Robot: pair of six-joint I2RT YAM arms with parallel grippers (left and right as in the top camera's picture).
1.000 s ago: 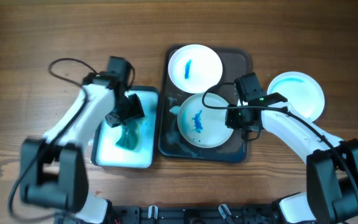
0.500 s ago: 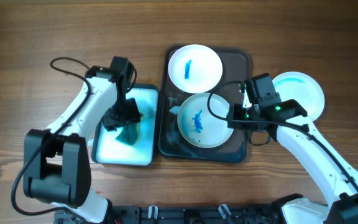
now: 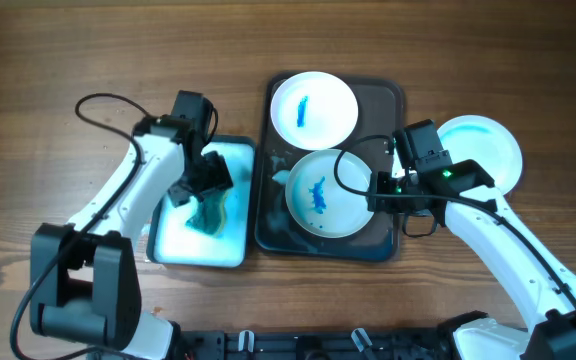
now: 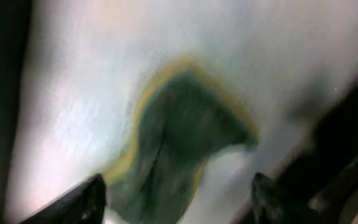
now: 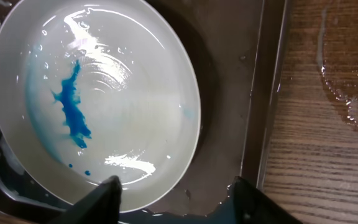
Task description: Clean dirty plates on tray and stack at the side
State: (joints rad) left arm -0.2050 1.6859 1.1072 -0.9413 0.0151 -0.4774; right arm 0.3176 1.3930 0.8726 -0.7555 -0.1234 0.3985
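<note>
A dark tray (image 3: 388, 100) holds two white plates with blue stains: a far one (image 3: 314, 108) and a near one (image 3: 325, 194), (image 5: 98, 99). A clean white plate (image 3: 478, 152) lies on the table right of the tray. My right gripper (image 3: 380, 186), (image 5: 176, 199) is open over the near plate's right rim and the tray floor. My left gripper (image 3: 200, 183), (image 4: 176, 199) is open above a green-and-yellow sponge (image 3: 211, 216), (image 4: 179, 149) in a white basin (image 3: 233, 250).
The wooden table (image 3: 68, 60) surrounds the tray and basin. Water lies on the wood beside the tray's right edge (image 5: 347, 93). The tray floor (image 5: 229, 74) is wet.
My left gripper rose slightly from the sponge and shifted a little. My right gripper rose and then held still over the near plate's right rim.
</note>
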